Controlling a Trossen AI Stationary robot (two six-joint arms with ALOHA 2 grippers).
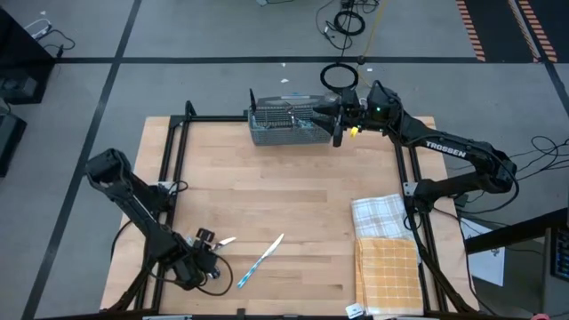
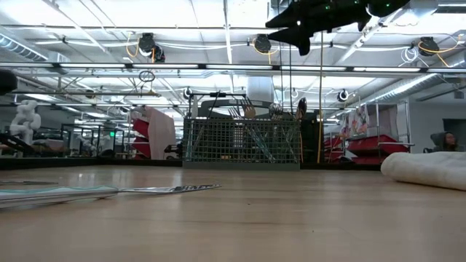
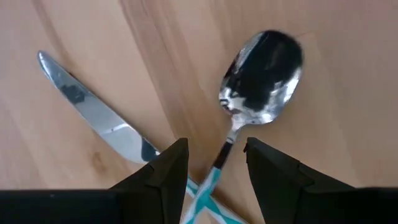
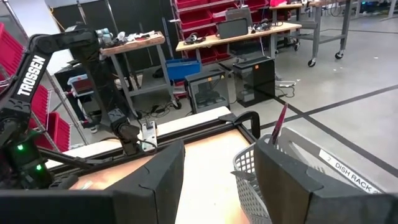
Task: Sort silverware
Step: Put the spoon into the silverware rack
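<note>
The left gripper (image 3: 214, 165) sits low over the wooden table (image 1: 293, 187) near its front edge, fingers (image 3: 168, 171) parted narrowly astride the neck of a spoon (image 3: 264, 78), with no contact on it that can be confirmed. A knife (image 3: 93, 115) lies just beside, and its teal handle appears to cross the spoon's handle directly under the jaws. Main risk, in my judgement: closing here could pinch both handles at once, or lever the knife aside and skid the spoon out of line; the slim, smooth neck also offers little purchase and may twist on lifting. The right gripper (image 4: 214, 180) hangs spread and empty above the near end of the wire caddy (image 1: 289, 124) at the table's far edge, where some silverware already stands. A careless descent there could catch the mesh rim and shift the caddy
</note>
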